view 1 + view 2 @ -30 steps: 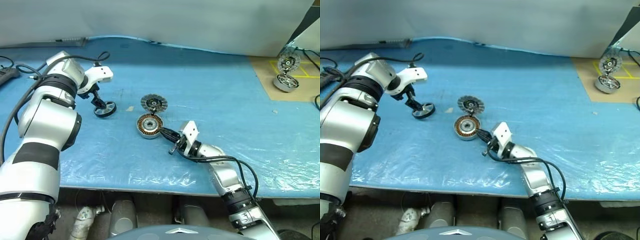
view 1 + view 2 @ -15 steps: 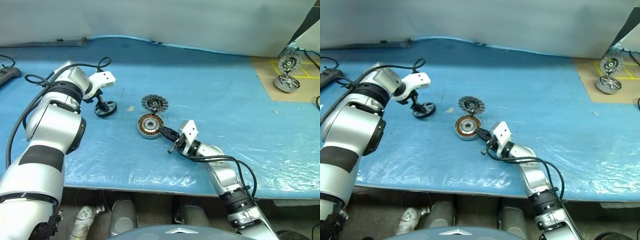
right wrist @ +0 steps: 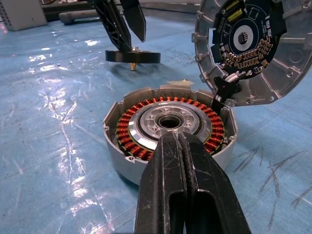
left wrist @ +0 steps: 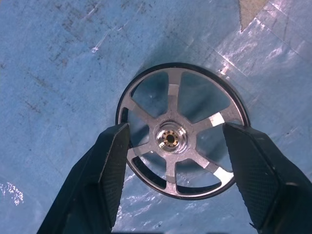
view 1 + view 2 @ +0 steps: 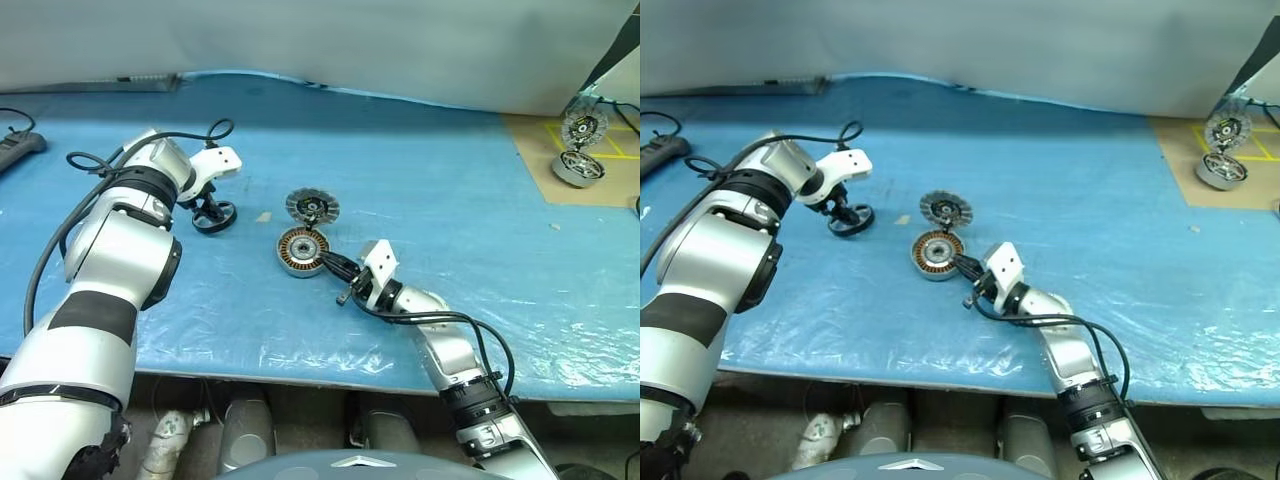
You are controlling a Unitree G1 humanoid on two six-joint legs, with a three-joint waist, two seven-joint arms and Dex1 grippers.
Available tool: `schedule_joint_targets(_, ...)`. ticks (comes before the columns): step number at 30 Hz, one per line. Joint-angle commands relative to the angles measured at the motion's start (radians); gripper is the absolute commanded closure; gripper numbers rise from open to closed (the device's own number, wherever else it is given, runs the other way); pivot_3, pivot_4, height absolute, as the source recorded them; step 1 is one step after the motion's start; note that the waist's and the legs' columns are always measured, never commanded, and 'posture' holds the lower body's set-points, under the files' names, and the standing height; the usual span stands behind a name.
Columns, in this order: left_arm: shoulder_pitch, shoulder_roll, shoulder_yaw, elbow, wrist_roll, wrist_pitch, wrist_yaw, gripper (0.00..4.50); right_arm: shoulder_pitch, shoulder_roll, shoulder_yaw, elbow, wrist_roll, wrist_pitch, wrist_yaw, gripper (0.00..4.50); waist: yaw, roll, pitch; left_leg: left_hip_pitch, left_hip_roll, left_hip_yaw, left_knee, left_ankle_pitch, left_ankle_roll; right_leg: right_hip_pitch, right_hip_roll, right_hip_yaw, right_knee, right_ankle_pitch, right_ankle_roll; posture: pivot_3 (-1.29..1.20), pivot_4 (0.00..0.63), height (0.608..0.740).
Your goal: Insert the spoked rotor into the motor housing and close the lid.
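Observation:
The spoked rotor [image 4: 180, 141], a silver wheel with a dark rim, lies flat on the blue mat at the left [image 5: 213, 216]. My left gripper [image 5: 207, 205] points down over it, one finger [image 4: 109, 170] on each side of the rim; I cannot tell if they touch it. The motor housing [image 5: 301, 250] sits mid-table with its copper windings showing [image 3: 168, 122]. Its lid [image 5: 312, 207] stands open behind it, ribbed inner face outward [image 3: 253, 48]. My right gripper [image 5: 333, 266] is shut, its tips at the housing's near rim [image 3: 178, 141].
A similar motor unit [image 5: 577, 165] stands on tan cardboard [image 5: 530, 150] at the back right. A small tan scrap [image 5: 262, 216] lies between rotor and housing. A dark power strip [image 5: 15, 145] lies at the far left. The table's front edge runs below my right arm.
My left gripper has settled slightly lower over the rotor and its fingers have come closer together. The right arm, housing and lid have not moved.

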Motion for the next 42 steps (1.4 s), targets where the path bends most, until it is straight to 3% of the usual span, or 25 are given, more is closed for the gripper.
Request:
schedule_joint_targets(1,0.006,0.000,0.021,0.000,-0.002,0.006,0.013,1.24,0.011,-0.005,-0.019,-0.091,0.046,0.003,0.020,4.50,0.000,0.000,0.000,0.000,0.000,0.000,0.000,0.000,0.000,0.000,0.000,0.000,0.000,0.000,0.000,0.00,0.150,0.740)
schedule_joint_targets(13,0.032,-0.011,0.029,0.002,0.006,0.007,0.045,1.24,0.043,-0.044,-0.026,-0.154,0.032,0.051,0.001,4.50,0.001,-0.001,0.000,0.000,0.000,0.000,-0.001,0.000,0.000,0.000,0.000,0.000,-0.002,0.000,0.000,0.00,0.150,0.740)
schedule_joint_targets(19,0.031,-0.025,0.029,0.002,0.007,0.004,0.045,2.75,0.040,-0.049,-0.026,-0.149,0.012,0.057,-0.026,4.50,0.001,0.000,0.000,0.001,0.000,0.000,-0.002,0.000,0.000,0.001,0.000,0.000,-0.002,0.000,0.000,0.00,0.150,0.740)
schedule_joint_targets(23,0.033,-0.027,0.029,0.002,0.009,0.003,0.042,3.09,0.038,-0.052,-0.029,-0.140,0.006,0.055,-0.035,4.50,0.004,0.000,0.000,0.004,-0.001,0.000,-0.002,0.000,0.000,0.004,-0.001,0.000,-0.003,-0.002,-0.003,0.00,0.150,0.740)
schedule_joint_targets(30,0.002,0.026,0.025,-0.004,0.017,-0.038,-0.007,3.13,0.063,-0.070,-0.051,-0.224,0.041,0.081,-0.033,4.50,0.003,0.000,0.001,0.004,0.000,0.000,-0.001,0.000,0.001,0.004,-0.001,0.000,-0.004,-0.002,-0.003,0.00,0.150,0.740)
schedule_joint_targets(42,-0.081,0.115,0.022,-0.064,-0.004,-0.156,-0.317,3.13,0.146,-0.104,-0.081,-0.309,0.088,0.096,-0.012,4.50,0.004,-0.003,0.009,0.001,0.000,0.000,-0.006,0.000,0.000,0.002,0.000,-0.001,-0.006,0.000,0.000,0.00,0.150,0.740)
